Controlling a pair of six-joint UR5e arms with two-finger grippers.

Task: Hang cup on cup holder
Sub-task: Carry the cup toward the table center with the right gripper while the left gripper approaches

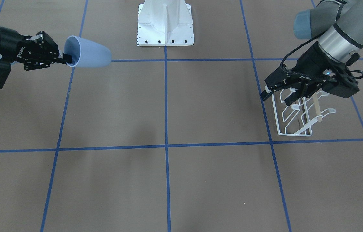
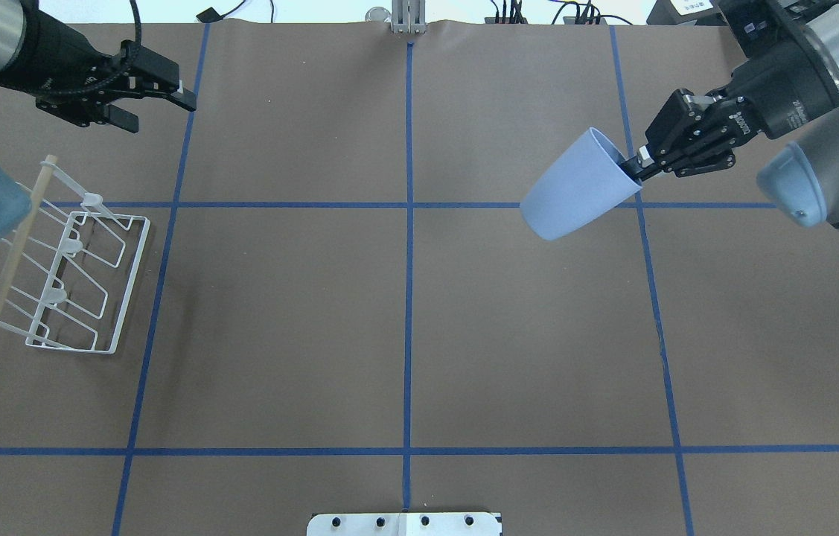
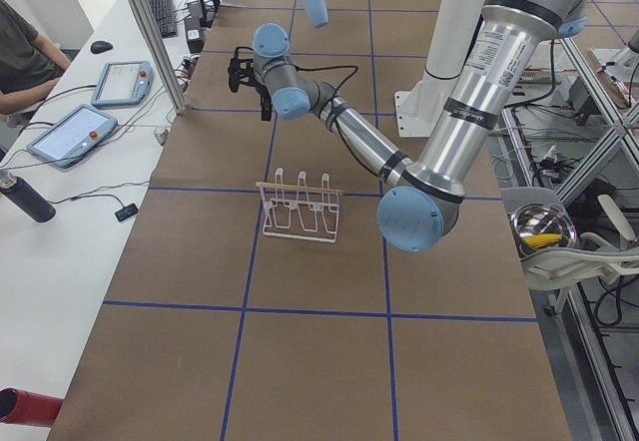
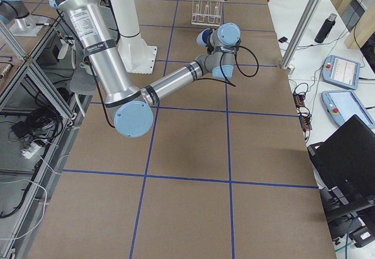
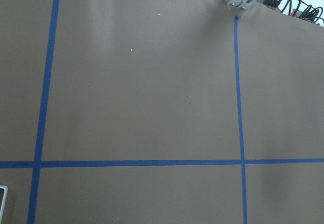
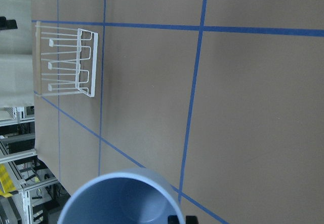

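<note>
Cup (image 2: 579,186) is up off the table (image 2: 300,320) on my right side, lying nearly level in the air with its wide rim turned back toward the arm and its base pointing in toward the middle of the table. The right fingers (image 2: 641,165) are clamped on the rim, one finger inside the mouth and the other against the outer wall. From the right wrist camera I see straight down into the pale blue bowl, with the tip of a finger at the lower edge of the view.

On the opposite side of the table I see the cup holder (image 2: 132,283), standing upright on its white wire base, well apart from the cup. Its wooden rod (image 2: 20,242) runs along the top, and the prongs with their round tips stick out on both sides.

I read the left fingers (image 2: 120,117) as spread apart with nothing between them. They hover past the holder's far end, near it but clear of the wire in the overhead view. The left wrist camera gives me mostly brown table and blue tape lines (image 5: 241,92).
</note>
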